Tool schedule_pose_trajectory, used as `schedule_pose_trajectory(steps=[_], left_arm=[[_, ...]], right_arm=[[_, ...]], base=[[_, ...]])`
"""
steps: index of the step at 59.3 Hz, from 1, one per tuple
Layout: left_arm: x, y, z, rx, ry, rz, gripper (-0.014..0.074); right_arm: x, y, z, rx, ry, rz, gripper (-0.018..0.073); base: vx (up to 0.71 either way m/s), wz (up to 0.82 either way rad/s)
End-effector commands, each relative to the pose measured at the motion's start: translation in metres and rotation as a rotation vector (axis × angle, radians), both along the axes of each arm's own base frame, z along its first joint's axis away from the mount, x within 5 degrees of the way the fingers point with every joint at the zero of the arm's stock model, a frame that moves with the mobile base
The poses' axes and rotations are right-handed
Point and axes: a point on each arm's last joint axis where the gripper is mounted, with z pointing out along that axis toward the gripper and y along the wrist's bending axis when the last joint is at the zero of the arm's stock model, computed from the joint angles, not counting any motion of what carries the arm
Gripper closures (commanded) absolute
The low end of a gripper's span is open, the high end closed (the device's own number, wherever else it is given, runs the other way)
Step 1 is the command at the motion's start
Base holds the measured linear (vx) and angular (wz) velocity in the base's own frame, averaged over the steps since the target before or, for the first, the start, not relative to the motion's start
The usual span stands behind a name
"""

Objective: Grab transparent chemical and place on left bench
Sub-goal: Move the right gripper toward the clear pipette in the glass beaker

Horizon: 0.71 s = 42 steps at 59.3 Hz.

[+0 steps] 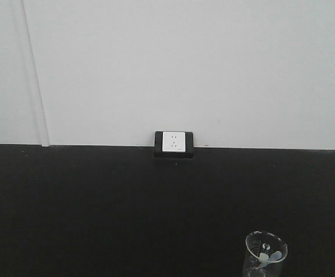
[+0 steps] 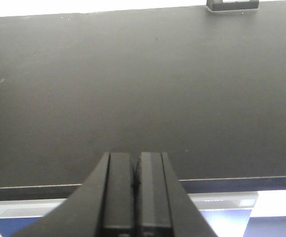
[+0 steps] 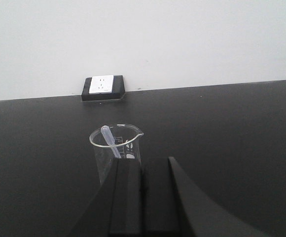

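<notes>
Front view only: small clear glass beaker with a flared rim and white printed marks (image 1: 265,253), cut off by the bottom edge at lower right. It stands upright on the matte black benchtop (image 1: 98,208), well to the right of and nearer than the white wall socket in a black housing (image 1: 174,142). The socket sits where the bench meets the plain white wall (image 1: 185,63). We see no arm here.

Right wrist view adds what the front one lacks. We see the beaker from the side, pouring lip turned right, with the socket far behind it. It is just beyond the tip of the right gripper (image 3: 150,163), and the gripper's left finger (image 3: 128,197) hides its lower part. It is ahead of the fingertips, not between them. A dark band lies between the two fingers. It is just the shadowed seam, not a gap, so this claw is pressed together.

Left wrist view shows no beaker. We see only bare benchtop, the socket's base at the top edge, and the bench's front edge with a pale strip and blue below it. The left gripper (image 2: 136,160) has its two pads pressed together with nothing between them.

Contents: a clear plastic dropper pipette (image 3: 111,140) leans inside the beaker, bulb up against the left rim and stem slanting down to the right. We cannot tell whether there is liquid, as the glass looks colourless throughout.
</notes>
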Motion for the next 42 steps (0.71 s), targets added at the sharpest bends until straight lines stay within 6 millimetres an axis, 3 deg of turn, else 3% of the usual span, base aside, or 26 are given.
schedule_pose_trajectory(steps=[1,32,42], left_arm=[[-0.0015,0.0002,0.0027,-0.014,-0.081,-0.001,0.06],[-0.0015,0.0002,0.0027,-0.014,-0.081,-0.001,0.06],[-0.0015,0.0002,0.0027,-0.014,-0.081,-0.001,0.06]], right_arm=[[-0.0009,0.0008,0.0059,-0.004,-0.088,0.008,0.0566],[-0.0009,0.0008,0.0059,-0.004,-0.088,0.008,0.0566],[-0.0016,0.0019,0.0124,-0.025,-0.158,0.019,0.0566]], base=[[0.0,0.0],[0.0,0.0],[0.0,0.0]])
